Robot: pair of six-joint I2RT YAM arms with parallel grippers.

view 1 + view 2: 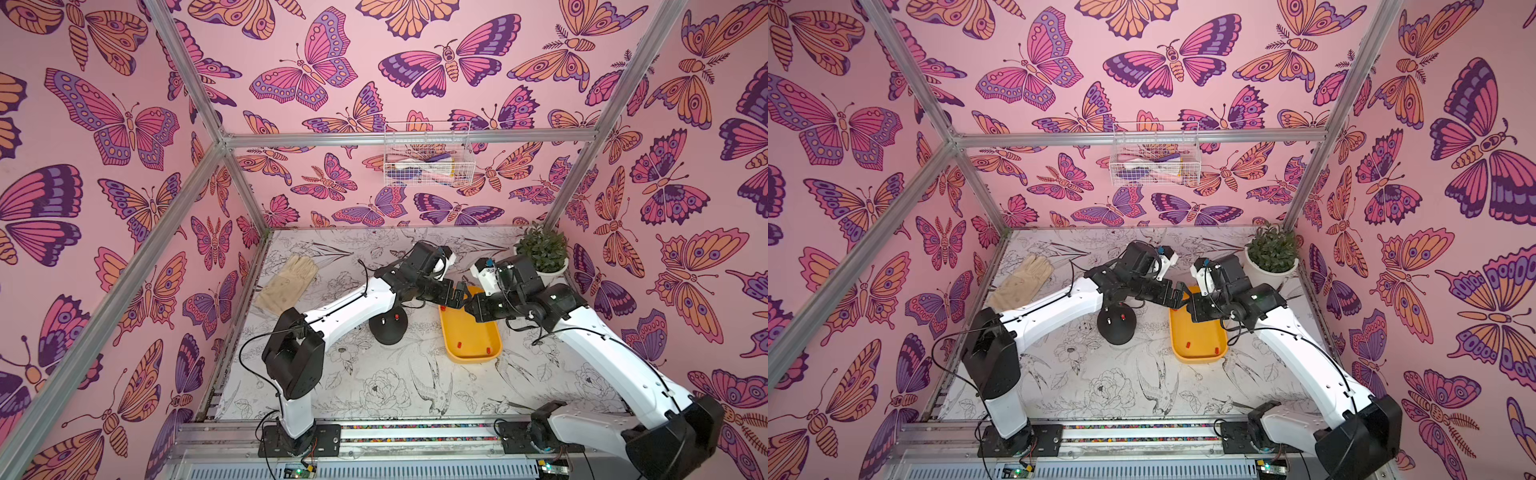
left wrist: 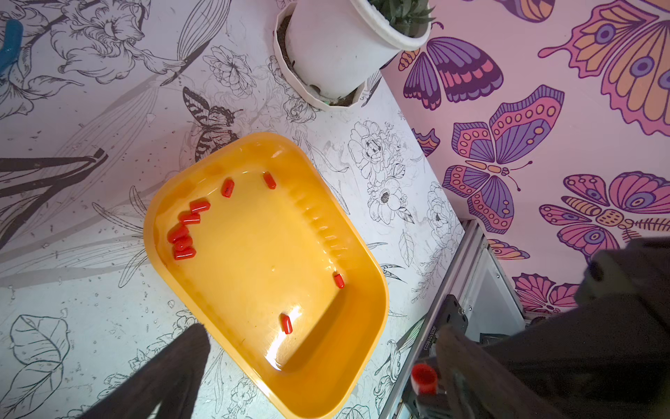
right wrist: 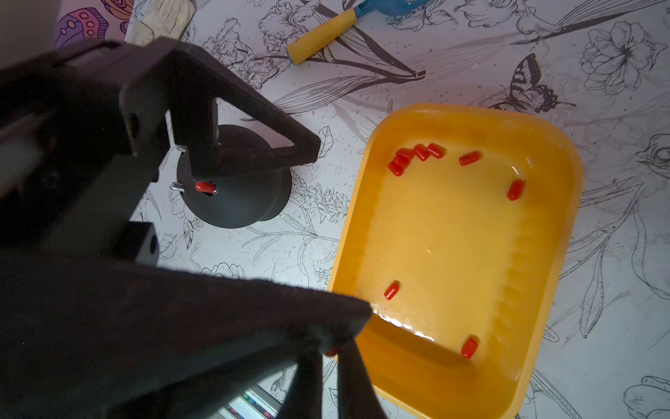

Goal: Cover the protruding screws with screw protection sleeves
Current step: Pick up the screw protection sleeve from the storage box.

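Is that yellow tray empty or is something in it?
Not empty: several red caps lie loose in the yellow tray, most bunched at one end.

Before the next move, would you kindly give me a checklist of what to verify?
1. The right gripper is shut on a red sleeve: ok.
2. The left gripper is open, close to the right gripper: ok.
3. Which way the red sleeve's open end faces: cannot tell.
4. The black dome has bare screws left: ok. Two are bare and one wears a red cap.
5. Spare sleeves lie in the yellow tray: ok.
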